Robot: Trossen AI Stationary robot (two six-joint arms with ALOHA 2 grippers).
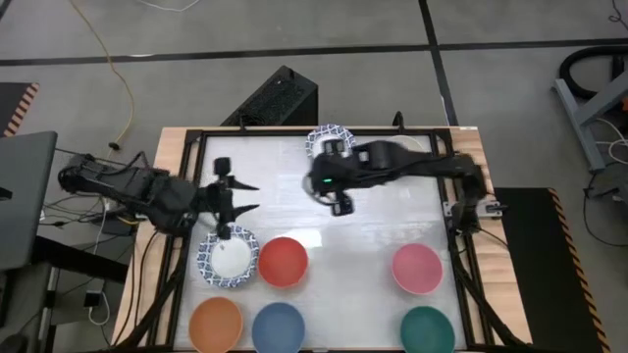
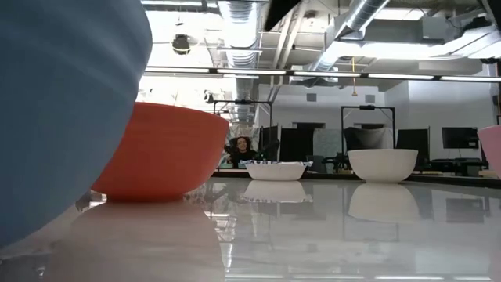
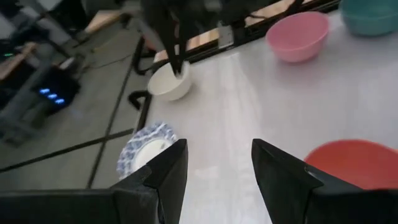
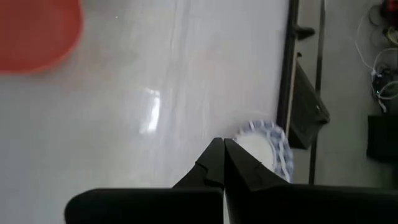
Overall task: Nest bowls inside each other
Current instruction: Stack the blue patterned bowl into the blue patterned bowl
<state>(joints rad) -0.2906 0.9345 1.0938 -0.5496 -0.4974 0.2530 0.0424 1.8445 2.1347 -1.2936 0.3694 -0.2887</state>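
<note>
Bowls: we see red (image 1: 284, 262), pink (image 1: 417, 268), orange (image 1: 216, 324), blue (image 1: 279, 327), green (image 1: 428, 330), all holding nothing.
Left end effector (image 1: 245, 197): fingers apart, holding nothing.
Right end effector (image 1: 342, 206): closed, holding nothing.

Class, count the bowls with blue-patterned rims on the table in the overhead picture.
2. One blue-patterned bowl sits below the left gripper, beside the red bowl. The other patterned bowl is at the far edge, partly under the right arm, which may hide more.

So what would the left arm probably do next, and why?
Probably lower its open left gripper toward the blue-patterned bowl lying just beside it. That bowl sits alone next to the red bowl, not yet nested.
</note>
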